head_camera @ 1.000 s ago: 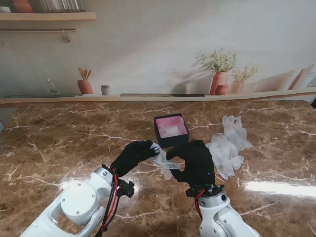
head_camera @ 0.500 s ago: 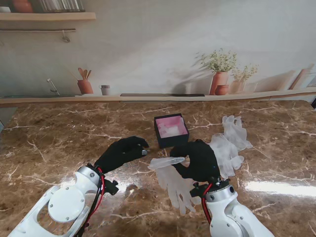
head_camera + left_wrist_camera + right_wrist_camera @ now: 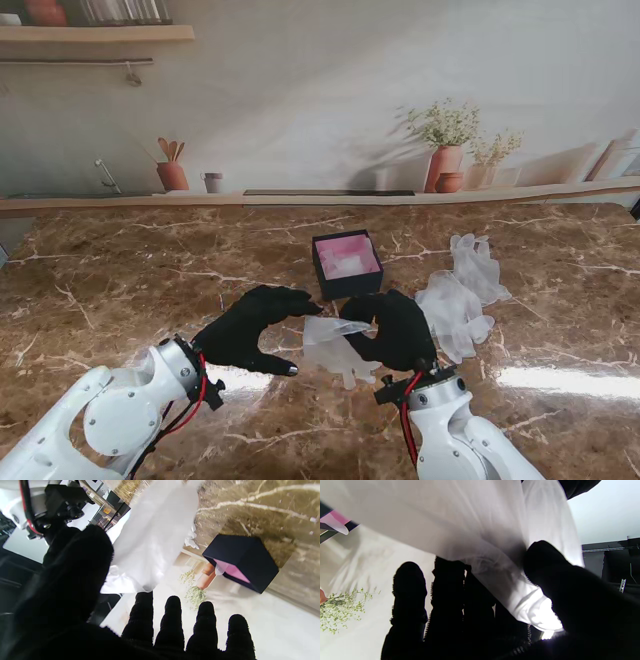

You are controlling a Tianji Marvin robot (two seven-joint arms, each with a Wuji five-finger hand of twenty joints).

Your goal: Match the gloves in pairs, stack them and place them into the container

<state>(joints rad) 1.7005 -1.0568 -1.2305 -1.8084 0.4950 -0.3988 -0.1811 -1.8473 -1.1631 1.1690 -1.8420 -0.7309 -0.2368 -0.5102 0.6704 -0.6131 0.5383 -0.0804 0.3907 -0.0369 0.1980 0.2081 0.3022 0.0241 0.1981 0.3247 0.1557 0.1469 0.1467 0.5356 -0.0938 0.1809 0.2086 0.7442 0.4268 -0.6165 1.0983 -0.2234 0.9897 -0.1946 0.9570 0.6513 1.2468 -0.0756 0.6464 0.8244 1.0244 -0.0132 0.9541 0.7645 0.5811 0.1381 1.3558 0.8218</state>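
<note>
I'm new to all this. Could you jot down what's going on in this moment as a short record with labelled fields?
Surface: brown marble-pattern table
Container: dark box with pink inside, open, farther from me than both hands
Held item: a white translucent glove, hanging from the right hand
Right hand: thumb and fingers pinched on that glove
Left hand: open, beside the glove, holding nothing
Waiting: pile of white gloves on the table, right of the box
In the box: something pale, unclear what
</note>
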